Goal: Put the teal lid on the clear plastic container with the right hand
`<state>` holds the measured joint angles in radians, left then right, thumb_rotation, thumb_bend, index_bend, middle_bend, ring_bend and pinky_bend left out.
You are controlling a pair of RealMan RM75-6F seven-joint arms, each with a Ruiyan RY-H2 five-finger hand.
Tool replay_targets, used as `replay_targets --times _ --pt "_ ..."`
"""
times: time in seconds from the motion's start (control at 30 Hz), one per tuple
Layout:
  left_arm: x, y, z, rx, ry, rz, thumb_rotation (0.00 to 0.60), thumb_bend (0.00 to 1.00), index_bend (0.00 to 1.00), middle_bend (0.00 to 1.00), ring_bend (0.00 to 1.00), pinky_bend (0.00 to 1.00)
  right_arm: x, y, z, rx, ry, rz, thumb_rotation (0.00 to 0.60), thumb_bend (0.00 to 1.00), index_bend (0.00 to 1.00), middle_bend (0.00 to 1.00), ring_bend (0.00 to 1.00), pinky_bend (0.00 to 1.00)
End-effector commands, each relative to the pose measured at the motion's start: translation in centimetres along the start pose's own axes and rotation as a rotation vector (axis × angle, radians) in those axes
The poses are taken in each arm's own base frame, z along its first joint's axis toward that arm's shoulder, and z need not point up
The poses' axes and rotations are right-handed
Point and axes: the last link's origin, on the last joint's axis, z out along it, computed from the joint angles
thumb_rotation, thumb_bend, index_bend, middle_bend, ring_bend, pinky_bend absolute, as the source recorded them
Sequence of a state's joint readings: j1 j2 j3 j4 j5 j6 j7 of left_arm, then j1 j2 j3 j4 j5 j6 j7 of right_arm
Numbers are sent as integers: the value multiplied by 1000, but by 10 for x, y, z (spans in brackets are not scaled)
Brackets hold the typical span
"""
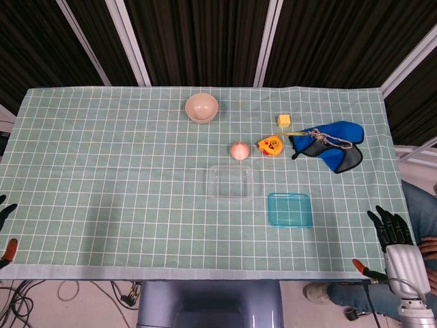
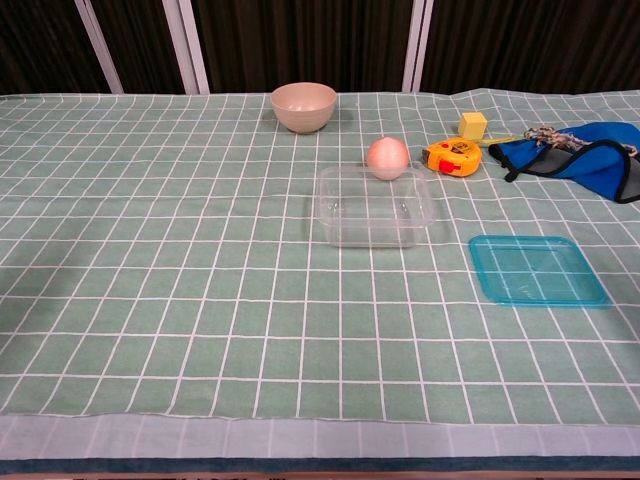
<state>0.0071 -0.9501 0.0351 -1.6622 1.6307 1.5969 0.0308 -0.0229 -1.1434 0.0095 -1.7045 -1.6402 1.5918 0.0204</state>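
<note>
The teal lid [image 1: 290, 209] [image 2: 537, 270] lies flat on the checked cloth, right of and nearer than the clear plastic container [image 1: 231, 182] [image 2: 374, 206], which stands empty and uncovered. My right hand [image 1: 395, 240] hovers over the table's front right corner, fingers spread and holding nothing, well apart from the lid. Only the fingertips of my left hand [image 1: 5, 229] show at the head view's left edge, spread and empty. Neither hand appears in the chest view.
A beige bowl [image 1: 202, 107] sits at the back. A pink ball [image 1: 240, 151] lies just behind the container. An orange tape measure [image 1: 270, 145], a yellow cube [image 1: 284, 120] and a blue mitt [image 1: 334, 145] with rope lie back right.
</note>
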Motion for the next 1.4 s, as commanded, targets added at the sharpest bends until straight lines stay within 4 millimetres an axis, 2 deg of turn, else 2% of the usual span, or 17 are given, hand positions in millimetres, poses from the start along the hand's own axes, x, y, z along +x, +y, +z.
replay_targets --times 0.03,0.17,0.3,0.47,0.73,0.87,1.07,1.4 --pt "-2 0 0 -4 -5 -1 600 460 115 0 0 0 3 -4 3 19 -47 -11 600 142 53 18 0 0" --pt "-2 1 1 -8 -5 -1 600 460 115 0 0 0 12 -11 18 28 -142 -66 600 101 52 18 0 0" --pt "-2 0 1 2 -5 -5 600 460 115 0 0 0 25 -27 39 14 -277 -58 600 100 52 18 0 0" --pt "-2 1 1 2 -11 -11 600 460 115 0 0 0 26 -49 65 11 -382 -122 600 101 52 18 0 0" --pt "-2 0 4 14 -23 -29 600 460 114 0 0 0 -10 -81 108 -12 -473 -161 600 100 48 18 0 0" --pt "-2 -1 6 19 -14 -38 600 460 115 0 0 0 -30 -88 124 -62 -507 -208 600 101 37 18 0 0" --pt "-4 -1 8 24 -31 -39 600 460 114 0 0 0 -50 -97 134 -103 -540 -272 600 101 37 18 0 0" --pt "-6 2 9 21 -49 -33 600 460 114 0 0 0 -86 -108 149 -111 -518 -270 600 100 37 18 0 0"
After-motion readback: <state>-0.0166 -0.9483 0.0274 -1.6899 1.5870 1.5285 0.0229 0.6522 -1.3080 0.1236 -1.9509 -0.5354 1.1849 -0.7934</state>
